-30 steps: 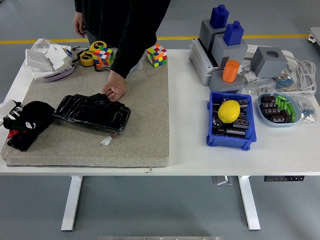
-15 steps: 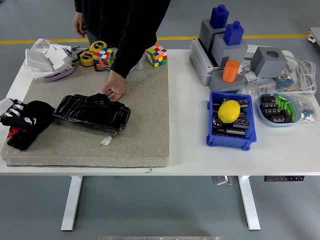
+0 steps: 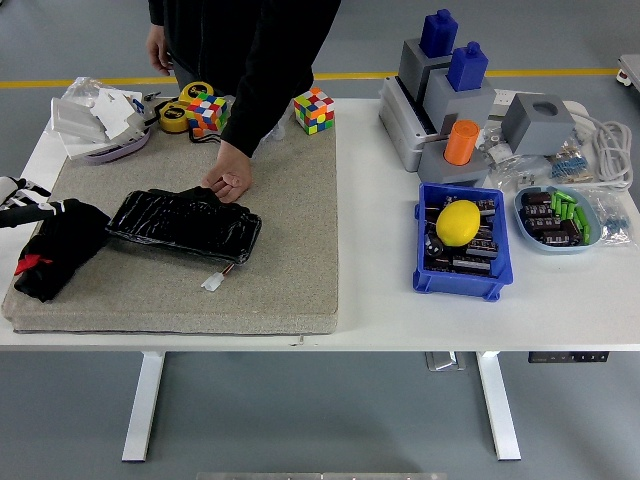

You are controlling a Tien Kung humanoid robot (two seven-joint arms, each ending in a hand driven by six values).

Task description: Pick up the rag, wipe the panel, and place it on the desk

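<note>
The black rag (image 3: 58, 248) lies crumpled on the grey mat's left end, with a small red spot on it. My left hand (image 3: 22, 196) sits at the picture's left edge, just above the rag's upper left corner; its fingers are stretched out and hold nothing. The black panel (image 3: 185, 222) lies flat on the mat right of the rag, a small white plug (image 3: 212, 282) trailing from its near edge. A person at the far side rests a hand (image 3: 230, 183) on the panel's far edge. My right arm is out of sight.
The grey mat (image 3: 280, 260) covers the table's left half. Two colour cubes (image 3: 313, 108), tape rolls (image 3: 180, 112) and a white bundle (image 3: 100, 120) sit at its back. On the right stand a blue bin (image 3: 462, 282) with a yellow lemon, a grey fixture (image 3: 440, 95) and a parts tray (image 3: 560, 218).
My left hand has drawn off the rag, moving up and left toward the table edge. The rag stays on the mat. The person's hand and the panel have not moved.
</note>
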